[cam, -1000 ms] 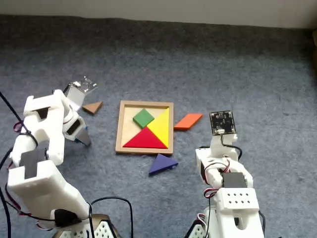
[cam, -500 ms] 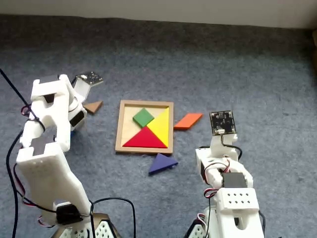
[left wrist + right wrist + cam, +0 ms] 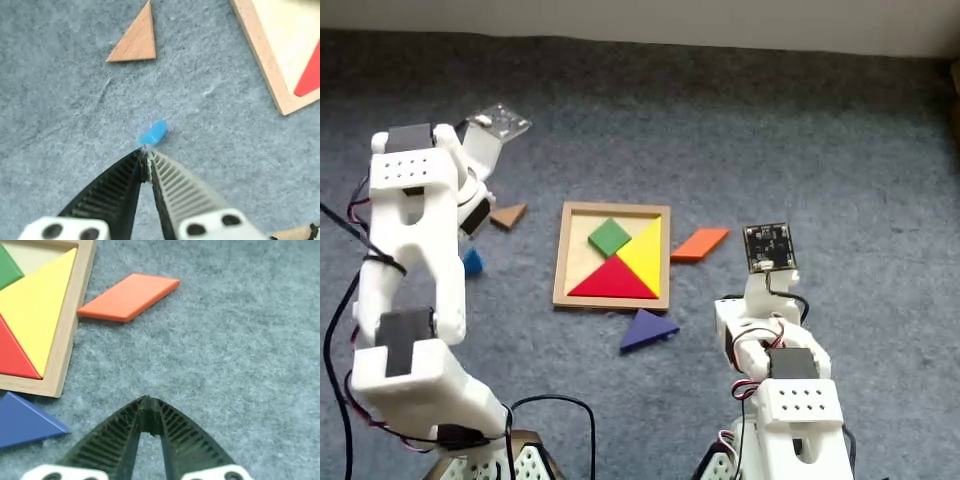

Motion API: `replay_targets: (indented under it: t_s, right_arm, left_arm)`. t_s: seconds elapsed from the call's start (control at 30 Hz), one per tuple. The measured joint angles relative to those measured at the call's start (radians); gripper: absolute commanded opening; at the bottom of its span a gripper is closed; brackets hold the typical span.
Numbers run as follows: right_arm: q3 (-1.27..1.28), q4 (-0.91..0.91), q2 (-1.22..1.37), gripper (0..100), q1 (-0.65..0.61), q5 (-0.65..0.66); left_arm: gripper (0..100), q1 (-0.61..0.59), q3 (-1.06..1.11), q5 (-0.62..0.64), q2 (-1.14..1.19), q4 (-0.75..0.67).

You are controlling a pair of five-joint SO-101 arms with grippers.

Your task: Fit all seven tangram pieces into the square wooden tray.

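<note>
One blue piece [image 3: 152,134] lies just beyond the left gripper's [image 3: 146,156] closed tips.

The left arm [image 3: 415,230] lifts up and swings toward the far side, away from the low position it had one second ago. The small blue piece [image 3: 472,262], covered by the arm before, now lies in the open, just ahead of the closed fingers [image 3: 172,176].
</note>
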Motion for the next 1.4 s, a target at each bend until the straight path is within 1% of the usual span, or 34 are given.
replay_targets:
  t_s: [0.17,0.3,0.4,0.47,0.6,0.67,0.87,1.0,1.1,1.27,1.4]
  right_arm:
    - [0.000,0.000,0.000,0.6,0.000,0.000]
    - [0.000,0.000,0.000,0.6,0.000,0.000]
    - [0.000,0.000,0.000,0.6,0.000,0.000]
    - [0.000,0.000,0.000,0.6,0.000,0.000]
    - [0.000,0.000,0.000,0.6,0.000,0.000]
    - [0.000,0.000,0.000,0.6,0.000,0.000]
    - [0.000,0.000,0.000,0.6,0.000,0.000]
    - [0.000,0.000,0.000,0.6,0.000,0.000]
    - [0.000,0.000,0.000,0.6,0.000,0.000]
    - [0.000,0.000,0.000,0.6,0.000,0.000]
    - [0.000,0.000,0.000,0.6,0.000,0.000]
  left_arm:
    - [1,0.000,0.000,0.000,-0.086,0.092]
    - [1,0.000,0.012,0.003,-0.095,0.101]
    - [2,0.000,0.066,0.003,-0.103,0.091]
    - [8,0.000,0.100,0.003,-0.104,0.068]
    - [22,0.000,0.163,0.003,-0.104,0.026]
    - [26,0.000,0.190,0.005,-0.104,-0.006]
    - [27,-0.044,0.236,0.002,-0.104,-0.157]
    - [26,-0.046,0.258,-0.071,-0.104,-0.190]
    - [26,-0.046,0.253,-0.089,-0.083,-0.195]
    - [26,-0.052,0.135,-0.091,0.092,-0.193]
    - [26,-0.069,-0.018,-0.092,0.226,-0.095]
